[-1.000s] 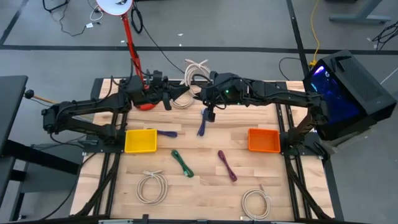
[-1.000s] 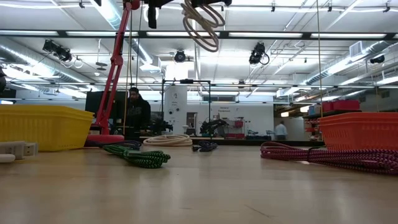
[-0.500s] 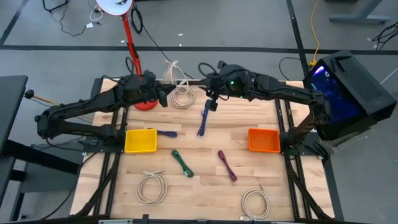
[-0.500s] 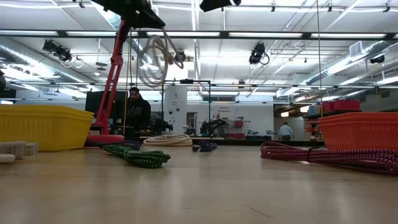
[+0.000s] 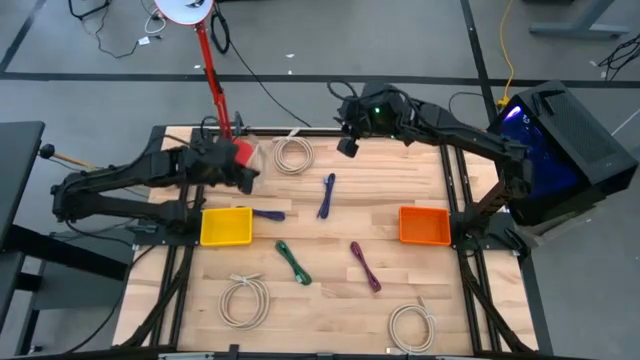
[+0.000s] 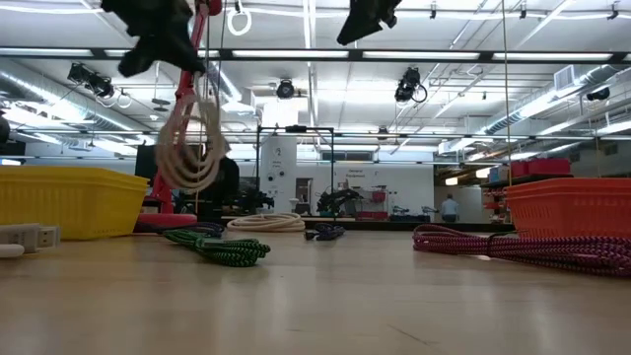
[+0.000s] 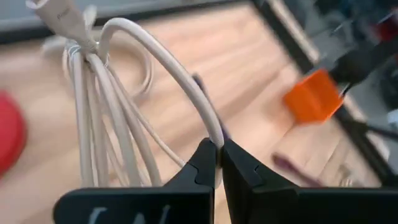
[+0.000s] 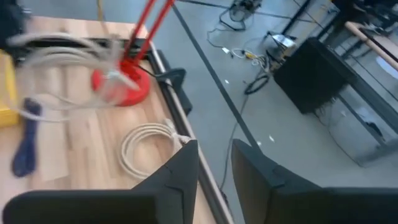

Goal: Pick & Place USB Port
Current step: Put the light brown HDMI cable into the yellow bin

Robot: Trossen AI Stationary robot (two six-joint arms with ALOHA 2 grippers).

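Observation:
A cream cable coil (image 7: 93, 118) (image 6: 192, 143) hangs from my left gripper (image 7: 217, 163) (image 5: 240, 165), which is shut on it above the table's far left part, beside the red lamp base (image 5: 232, 160). The yellow bin (image 5: 226, 226) lies just nearer. My right gripper (image 8: 214, 174) (image 5: 350, 145) is open and empty, high over the far edge near the middle. A second cream coil (image 5: 293, 155) lies flat on the table between the two grippers. My left gripper pinches one strand of the cream coil's outer loop (image 7: 211, 127) between its two fingertips. The rest of the bundle hangs below the fingers (image 6: 158, 39), its tied plug end (image 7: 59, 15) away from the hold. In the low view the coil is lifted clear of the table.
An orange bin (image 5: 424, 225) sits at the right. On the table lie a blue-purple cable (image 5: 327, 195), a green one (image 5: 293, 262), a magenta one (image 5: 365, 266), a blue one (image 5: 268, 214) by the yellow bin, and cream coils (image 5: 245, 300) (image 5: 411, 325) near the front edge.
My left gripper has carried the cream coil from the far middle of the table toward the left and lower, and the coil swings below it. My right gripper has drawn back toward the far edge.

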